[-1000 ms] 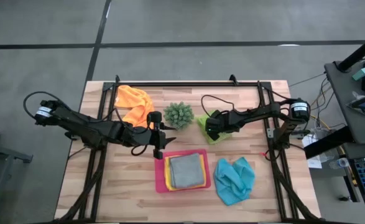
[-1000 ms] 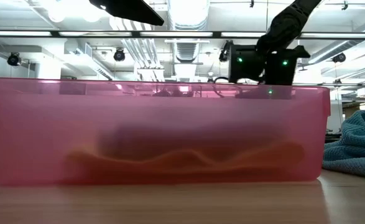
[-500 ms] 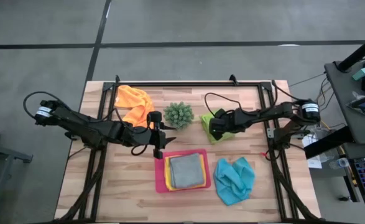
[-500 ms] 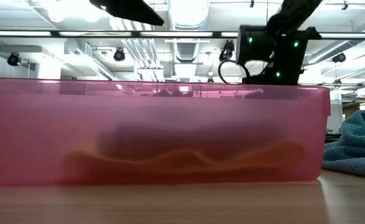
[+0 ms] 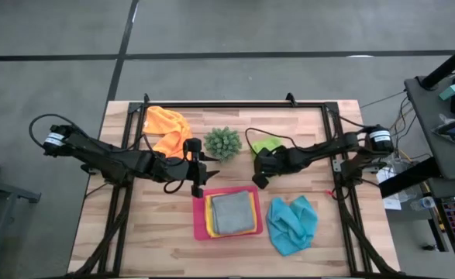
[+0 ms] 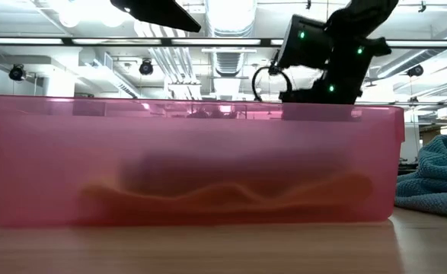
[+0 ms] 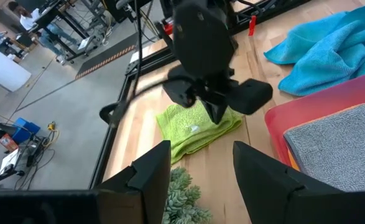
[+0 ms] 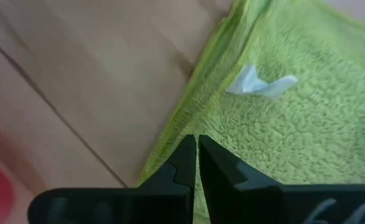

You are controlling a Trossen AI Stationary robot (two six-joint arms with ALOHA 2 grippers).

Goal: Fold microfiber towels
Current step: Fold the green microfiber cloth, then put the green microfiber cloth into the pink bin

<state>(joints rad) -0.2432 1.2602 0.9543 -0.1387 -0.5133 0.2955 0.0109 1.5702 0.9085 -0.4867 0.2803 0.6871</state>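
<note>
**Ana:** Wood planks make up the table (image 5: 134, 232), with grey floor all round it. Where is the working hand?

**Ben:** Just right of centre. The right gripper (image 5: 260, 175) has its fingers pressed together, and in its wrist view they are empty, over the lime green towel (image 5: 266, 144). The bulk of that cloth lies at about twelve o'clock from the tips, toward the far edge.

**Ana:** And around that?

**Ben:** At ten o'clock stands the small plant (image 5: 222, 143). At seven o'clock sits the pink tray (image 5: 198, 220), holding the grey towel (image 5: 232, 212) on top of a yellow one. At five o'clock the light blue towel (image 5: 292, 223) lies crumpled. Out at nine o'clock, beyond the plant, is the orange towel (image 5: 167, 128), also loose.

**Ana:** The other arm?

**Ben:** The left gripper (image 5: 197, 168) waits at the tray's far left corner, fingers parted, nothing between them.

**Ana:** So which step?

**Ben:** I'd judge the green fold is in hand. Next, smooth the cloth, square the corners, then move away.
</note>
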